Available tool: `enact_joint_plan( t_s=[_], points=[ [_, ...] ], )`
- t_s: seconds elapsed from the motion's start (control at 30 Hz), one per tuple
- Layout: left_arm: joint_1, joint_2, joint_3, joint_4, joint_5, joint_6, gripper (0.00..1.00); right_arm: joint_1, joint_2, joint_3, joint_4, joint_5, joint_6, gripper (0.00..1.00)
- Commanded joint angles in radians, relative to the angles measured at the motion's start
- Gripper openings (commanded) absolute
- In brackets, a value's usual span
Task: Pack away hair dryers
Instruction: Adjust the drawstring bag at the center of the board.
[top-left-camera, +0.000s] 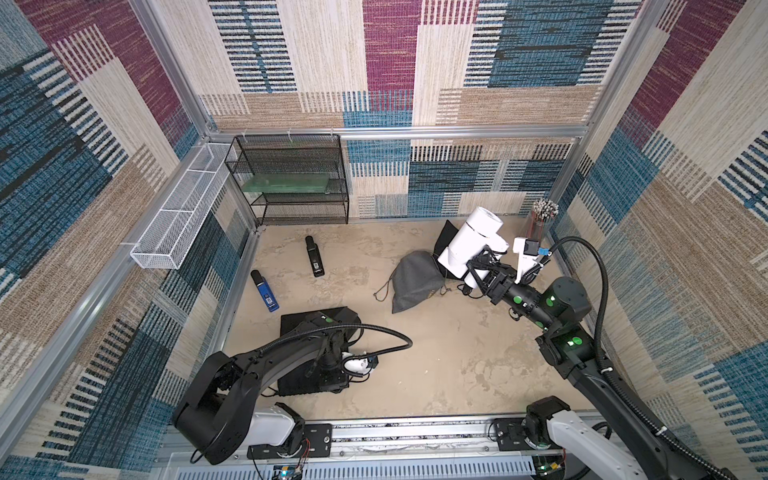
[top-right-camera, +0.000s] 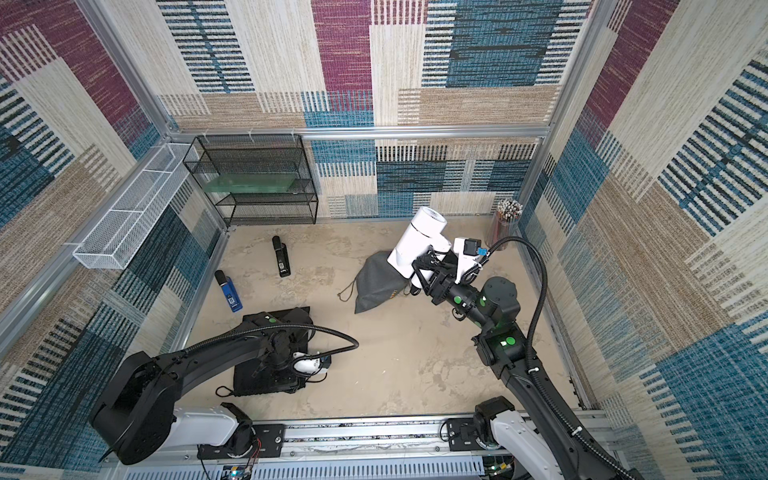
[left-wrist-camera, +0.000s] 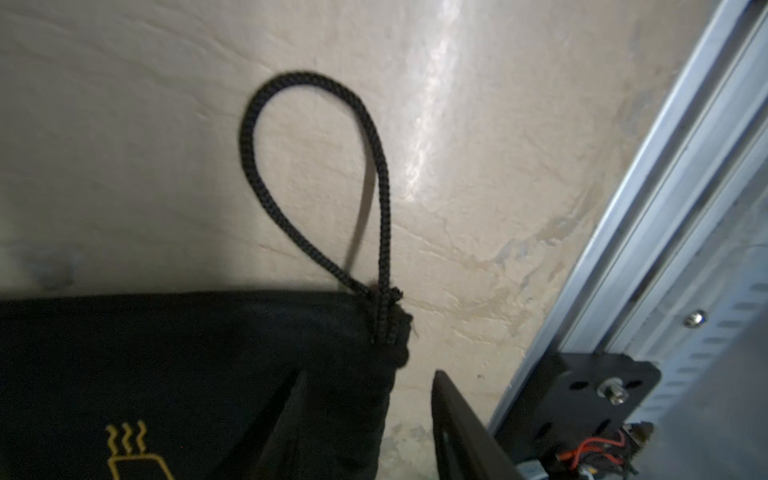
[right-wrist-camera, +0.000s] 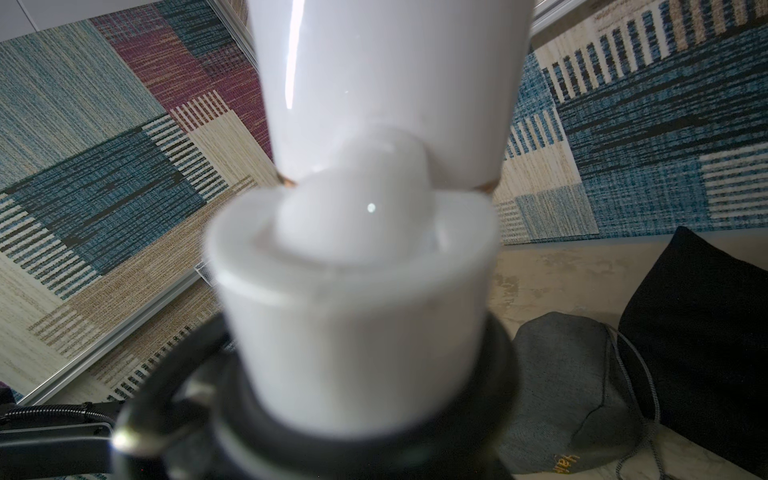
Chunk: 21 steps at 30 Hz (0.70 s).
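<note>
**A:** Start nearest the rail. What is the left gripper doing?

**B:** It sits low over the corner of a black pouch, right by the drawstring loop. Its jaws stand apart with the corner between them. Bare table shows between the cloth and one finger, so nothing is pinched yet.

**A:** Is that pouch filled?

**B:** I can't tell. The arm covers most of it in both top views.

**A:** And further in?

**B:** Two slim stick gadgets, one blue and one black, lie loose toward the left wall. They aren't ours. To the right a grey pouch lies slumped and bulging with its cord trailing. What is inside it is hidden.

**A:** And the dryer?

**B:** The white hair dryer hangs in the air over the grey pouch's far end, barrel tilted up toward the back wall. The right gripper is clamped on its handle. A second black pouch lies just behind it.

**A:** How far along are we, then?

**B:** Midway at best, I'd judge. The white one is lifted but not bagged, and no other hair dryer is in sight. Still to do: open a pouch mouth, slide the dryer in and pull the cord.

**A:** What's at the back?

**B:** A black mesh shelf, a white wire basket on the side wall, and a jar of sticks in the right corner.
</note>
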Motion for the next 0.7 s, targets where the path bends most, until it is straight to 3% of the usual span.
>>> enact_joint_plan(
  t_s=[0.0,0.1,0.27,0.47,0.67],
  points=[
    [-0.01,-0.011,-0.012,0.044,-0.02,-0.044,0.48,-0.004,-0.01,-0.004,0.056,0.005,-0.015,0.0],
    [-0.02,-0.019,-0.019,0.052,-0.013,-0.063,0.41,-0.008,-0.011,-0.01,0.058,0.001,-0.012,0.0],
    [-0.033,-0.03,-0.007,0.055,-0.03,-0.07,0.0,-0.014,-0.021,-0.013,0.053,0.0,-0.013,0.0],
    [-0.045,-0.025,0.059,0.046,-0.021,-0.095,0.0,-0.031,-0.032,-0.008,0.041,-0.006,-0.014,0.0],
    [-0.056,0.09,0.33,0.035,0.004,-0.151,0.0,-0.05,-0.039,-0.007,0.026,-0.003,-0.026,0.0]
  ],
)
